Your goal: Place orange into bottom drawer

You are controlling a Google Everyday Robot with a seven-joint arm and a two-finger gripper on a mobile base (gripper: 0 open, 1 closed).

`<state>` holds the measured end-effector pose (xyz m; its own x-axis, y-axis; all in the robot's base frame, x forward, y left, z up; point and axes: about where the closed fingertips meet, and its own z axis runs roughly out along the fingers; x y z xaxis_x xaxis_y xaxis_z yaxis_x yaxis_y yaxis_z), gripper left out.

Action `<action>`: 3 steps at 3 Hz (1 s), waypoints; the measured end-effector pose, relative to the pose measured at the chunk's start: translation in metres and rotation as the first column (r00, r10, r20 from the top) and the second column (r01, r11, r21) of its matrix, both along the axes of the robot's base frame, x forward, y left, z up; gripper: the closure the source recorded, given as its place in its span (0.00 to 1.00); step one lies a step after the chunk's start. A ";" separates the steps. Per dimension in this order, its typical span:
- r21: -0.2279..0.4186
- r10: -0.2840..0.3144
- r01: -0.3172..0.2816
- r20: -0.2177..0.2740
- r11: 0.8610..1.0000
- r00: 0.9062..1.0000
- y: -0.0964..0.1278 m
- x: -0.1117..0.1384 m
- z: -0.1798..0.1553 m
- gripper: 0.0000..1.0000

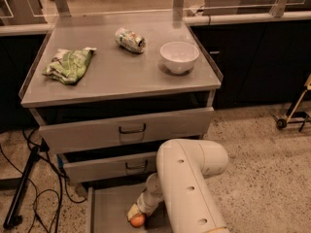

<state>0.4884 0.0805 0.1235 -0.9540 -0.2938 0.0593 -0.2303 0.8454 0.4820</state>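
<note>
One end effector point(134, 213) low in bottom drawer point(110, 206), touching orange point(138, 221), whether clamped or open unclear

Orange point(138, 221): small, round, bright orange, smooth skin; most of it shows, upper part hidden by the claw. Pos.: inside bottom drawer point(109, 205), low over its floor, right of the bare floor area.

Bottom drawer: lowest of 3, grey metal, pulled out w/ flat grey floor exposed and a low left side wall visible; front end cut off by frame edge.

Claw point(136, 213): down inside the drawer, directly on top of the orange, touching it. Whether the orange rests on the floor: cannot tell.
</note>
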 end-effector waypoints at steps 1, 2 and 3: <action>-0.010 0.001 -0.001 -0.022 1.000 1.000 0.001 -0.010 -0.010 1.00; -0.010 0.001 -0.001 -0.022 1.000 1.000 0.001 -0.010 -0.010 0.74; -0.010 0.001 -0.001 -0.022 1.000 1.000 0.001 -0.010 -0.010 0.50</action>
<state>0.4781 0.0815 0.1137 -0.9521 -0.2941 0.0837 -0.2206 0.8502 0.4781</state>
